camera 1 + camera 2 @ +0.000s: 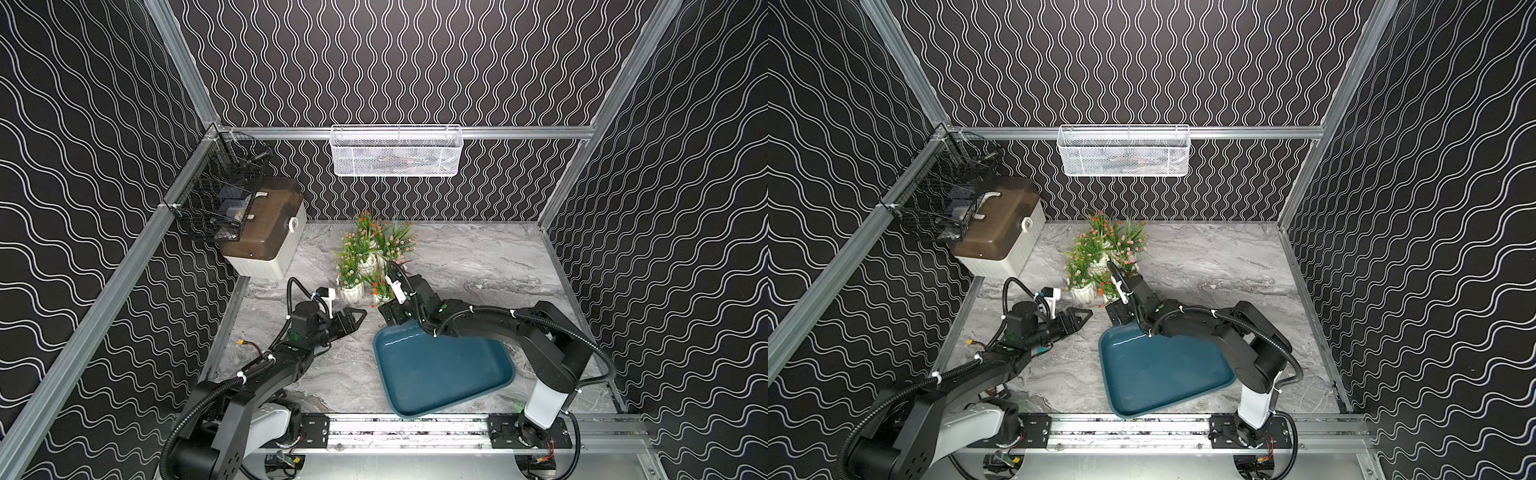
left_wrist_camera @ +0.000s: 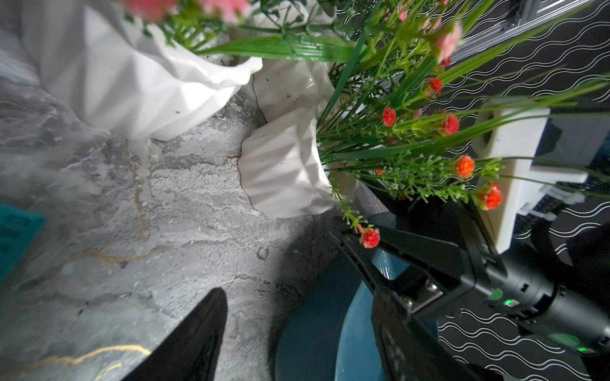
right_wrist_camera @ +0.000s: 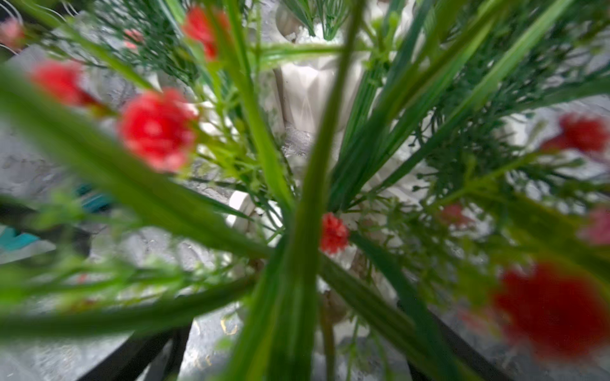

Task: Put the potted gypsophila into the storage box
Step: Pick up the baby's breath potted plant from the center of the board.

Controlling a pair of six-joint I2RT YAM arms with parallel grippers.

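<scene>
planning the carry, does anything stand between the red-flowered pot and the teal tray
Nothing visible blocks it. Only bare marble table lies between the red-flowered pot and the teal tray; the right gripper, jaws open, is beside that plant.

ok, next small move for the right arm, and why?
Likely ease the open right claw forward until its jaws straddle the red-flowered pot, before closing. The claw sits low beside that pot, the one nearest the tray, but leaves fill the wrist view and I can't tell whether the pot is between the jaws.
</scene>
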